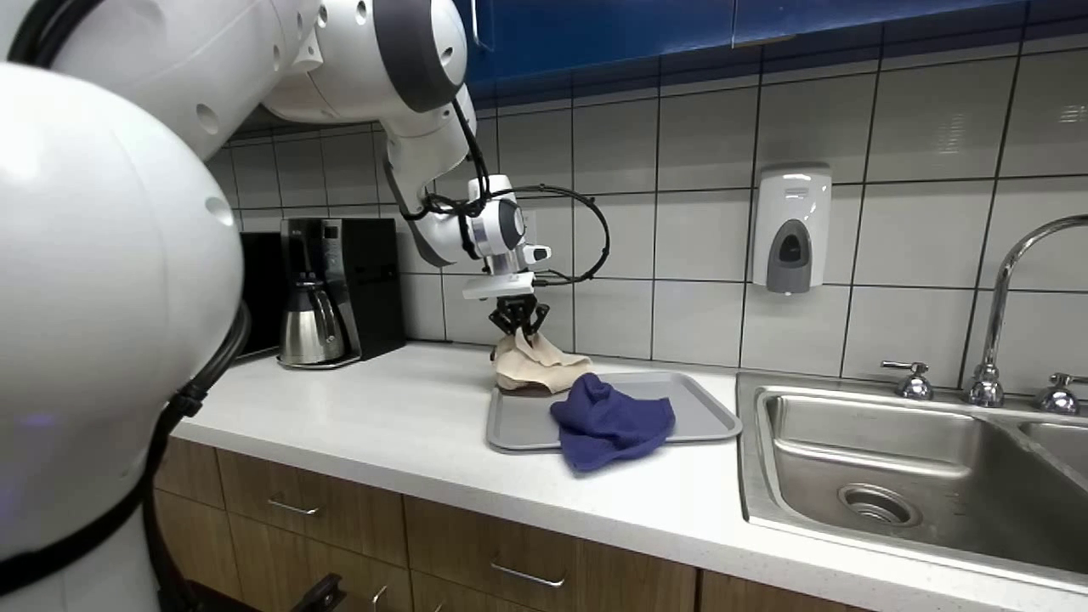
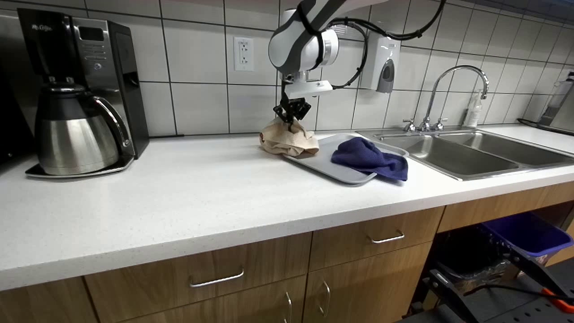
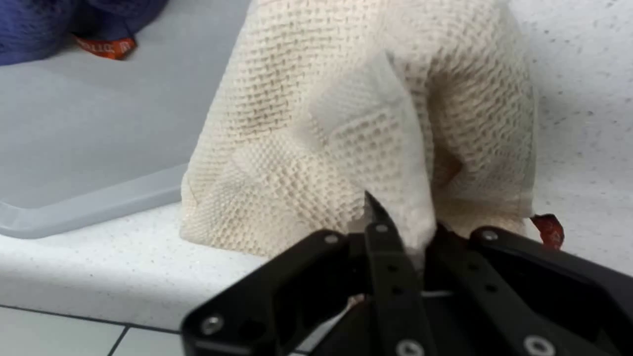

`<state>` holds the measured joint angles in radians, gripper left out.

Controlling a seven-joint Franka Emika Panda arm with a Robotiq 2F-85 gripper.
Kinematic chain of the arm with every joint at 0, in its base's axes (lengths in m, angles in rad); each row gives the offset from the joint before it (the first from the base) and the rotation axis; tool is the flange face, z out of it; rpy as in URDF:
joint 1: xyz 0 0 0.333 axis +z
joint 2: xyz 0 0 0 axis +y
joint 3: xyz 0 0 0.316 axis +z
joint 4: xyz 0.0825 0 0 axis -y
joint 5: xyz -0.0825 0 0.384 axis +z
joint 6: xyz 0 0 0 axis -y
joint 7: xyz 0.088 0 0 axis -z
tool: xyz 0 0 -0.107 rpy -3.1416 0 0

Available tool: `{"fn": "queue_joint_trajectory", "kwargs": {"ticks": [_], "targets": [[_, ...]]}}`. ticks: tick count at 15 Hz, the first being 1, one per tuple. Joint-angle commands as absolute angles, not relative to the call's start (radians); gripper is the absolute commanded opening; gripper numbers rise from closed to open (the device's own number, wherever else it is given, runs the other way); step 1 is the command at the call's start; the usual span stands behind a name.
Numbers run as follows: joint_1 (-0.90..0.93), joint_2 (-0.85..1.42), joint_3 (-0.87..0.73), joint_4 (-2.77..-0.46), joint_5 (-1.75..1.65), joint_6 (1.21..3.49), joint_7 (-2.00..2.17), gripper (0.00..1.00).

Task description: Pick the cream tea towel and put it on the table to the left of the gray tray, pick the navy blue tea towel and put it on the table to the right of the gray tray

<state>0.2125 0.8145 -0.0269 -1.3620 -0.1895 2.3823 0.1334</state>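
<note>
The cream tea towel (image 1: 548, 367) hangs bunched from the gripper (image 2: 290, 123), which is clamped on a pinched fold of it; the cloth overlaps the back left corner of the gray tray (image 1: 701, 412) and the white countertop (image 2: 188, 193), near the tiled wall (image 2: 199, 107). Its lower folds touch down. On the tray lies the navy blue tea towel (image 1: 608, 421), crumpled, spilling over the front rim. To the left, a broad stretch of countertop runs to the coffee maker (image 2: 130, 76) and its steel carafe (image 2: 76, 143), contents hidden. On the right, the tray comes right up to the sink (image 1: 756, 467), touching or not I can't say; a drain (image 1: 880, 506) shows in the left basin.
</note>
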Motion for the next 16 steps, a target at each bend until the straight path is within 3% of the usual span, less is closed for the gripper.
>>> {"fn": "queue_joint_trajectory", "kwargs": {"ticks": [1,16], "targets": [[0.243,0.745,-0.010,-1.417,-0.186,2.379,0.147,0.01],[0.382,0.746,0.061,-1.375,-0.185,2.351,0.160,0.01]]}}
